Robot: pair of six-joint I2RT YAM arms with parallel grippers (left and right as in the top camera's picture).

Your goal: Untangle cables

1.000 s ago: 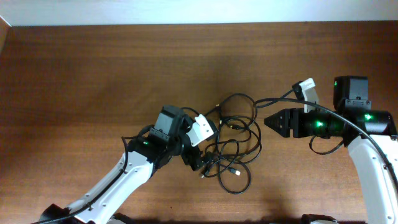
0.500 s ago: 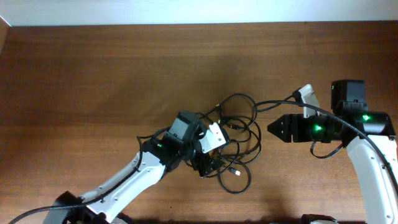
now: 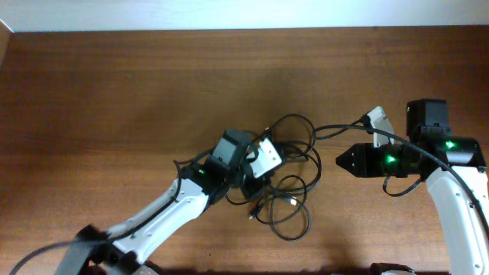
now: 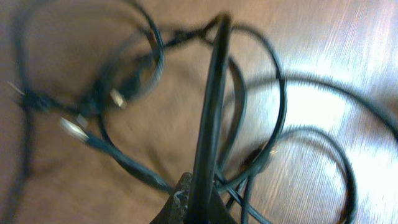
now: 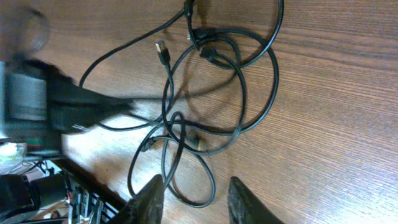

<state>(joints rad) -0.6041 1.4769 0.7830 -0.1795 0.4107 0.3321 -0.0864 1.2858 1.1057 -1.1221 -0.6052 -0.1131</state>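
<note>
The cables (image 3: 290,117) lie as a heap of thin black loops at the table's middle. My left gripper (image 3: 250,186) is at the heap's left side, partly under its white camera mount. In the left wrist view the left gripper (image 4: 199,200) is shut on one black cable strand (image 4: 214,93), which runs straight up from the jaws over the other loops. Silver-tipped plugs (image 4: 73,127) lie to the left. My right gripper (image 3: 341,160) hovers just right of the heap. In its own view the right gripper (image 5: 196,200) is open and holds nothing, with a cable loop (image 5: 212,180) on the table by its fingertips (image 5: 149,198).
A gold-tipped plug (image 5: 163,53) lies free at the heap's upper side. The left arm (image 5: 56,106) shows blurred across the heap from the right gripper. The table's front edge (image 5: 93,186) is close to the loops, with clutter below it.
The left gripper moved right into the heap and shut on a strand. The right gripper drew back slightly to the right and its jaws narrowed.
</note>
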